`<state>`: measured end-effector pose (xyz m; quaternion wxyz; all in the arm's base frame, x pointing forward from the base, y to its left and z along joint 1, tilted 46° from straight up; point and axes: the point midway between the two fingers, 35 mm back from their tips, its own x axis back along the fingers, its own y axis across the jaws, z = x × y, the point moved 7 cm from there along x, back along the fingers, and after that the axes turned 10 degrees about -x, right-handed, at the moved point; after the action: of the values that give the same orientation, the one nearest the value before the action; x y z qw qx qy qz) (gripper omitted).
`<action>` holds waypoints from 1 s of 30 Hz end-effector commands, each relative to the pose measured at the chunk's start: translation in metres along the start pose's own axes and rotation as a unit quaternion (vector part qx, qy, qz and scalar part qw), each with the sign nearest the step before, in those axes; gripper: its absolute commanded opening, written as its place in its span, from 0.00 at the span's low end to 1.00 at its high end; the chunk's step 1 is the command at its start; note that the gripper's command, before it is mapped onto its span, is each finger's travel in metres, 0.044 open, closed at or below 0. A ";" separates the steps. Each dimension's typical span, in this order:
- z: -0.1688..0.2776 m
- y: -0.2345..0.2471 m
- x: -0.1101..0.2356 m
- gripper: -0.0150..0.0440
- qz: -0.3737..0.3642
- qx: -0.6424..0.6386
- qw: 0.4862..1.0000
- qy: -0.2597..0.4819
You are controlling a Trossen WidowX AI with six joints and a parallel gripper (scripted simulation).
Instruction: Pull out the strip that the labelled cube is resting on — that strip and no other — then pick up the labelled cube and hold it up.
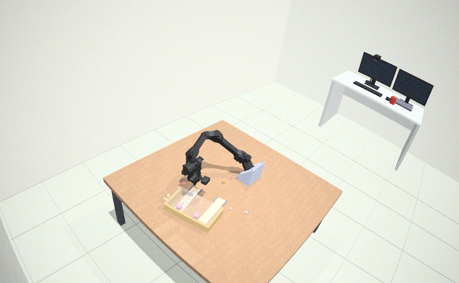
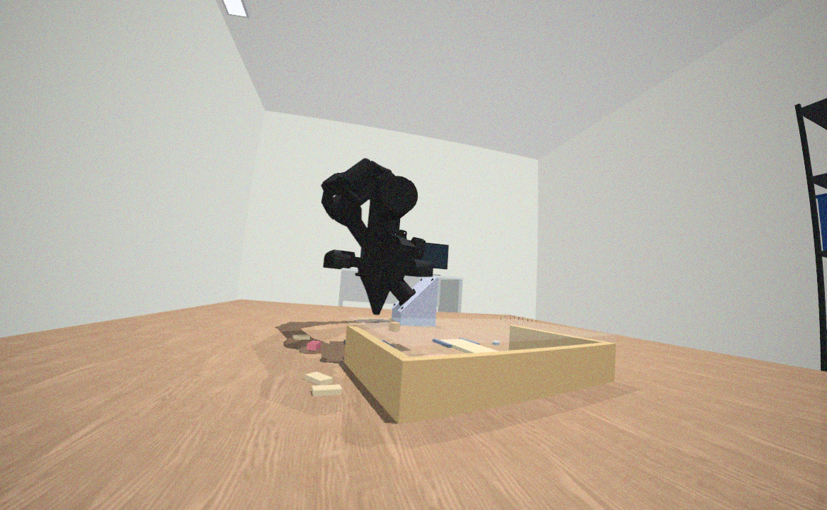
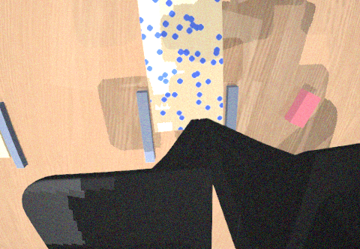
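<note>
A yellow open tray (image 1: 189, 221) (image 2: 498, 374) lies on the table. Inside it a blue-dotted strip (image 1: 187, 199) (image 3: 175, 9) and a plain cream strip (image 1: 208, 211) run side by side. A pink cube (image 1: 179, 207) sits on the far end of the dotted strip. A second pink cube (image 1: 195, 214) sits near the far end of the plain strip. I cannot read their labels. My gripper (image 1: 191, 185) (image 2: 376, 310) (image 3: 199, 127) is shut. Its tips are still above the near end of the dotted strip, between two blue guide bars (image 3: 143, 124) (image 3: 231, 106). The cubes are outside the wrist view.
A small pink block (image 1: 183, 183) (image 2: 313, 346) (image 3: 302, 107) lies just beside the gripper. Two beige blocks (image 2: 318, 377) (image 2: 326, 389) lie outside the tray. A grey wedge mount (image 1: 250, 174) (image 2: 419, 304) holds the arm's base. A small orange cube (image 1: 224, 181) and two grey beads (image 1: 230, 208) (image 1: 246, 212) lie nearby.
</note>
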<state>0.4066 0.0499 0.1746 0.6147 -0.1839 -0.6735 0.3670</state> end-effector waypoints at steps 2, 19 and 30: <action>0.000 0.001 -0.010 0.25 -0.003 0.004 1.000 0.002; -0.001 0.000 -0.038 0.25 -0.002 0.004 1.000 0.002; 0.001 0.000 -0.055 0.25 -0.001 0.004 1.000 0.002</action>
<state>0.4150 0.0152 0.1412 0.6151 -0.1848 -0.6725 0.3677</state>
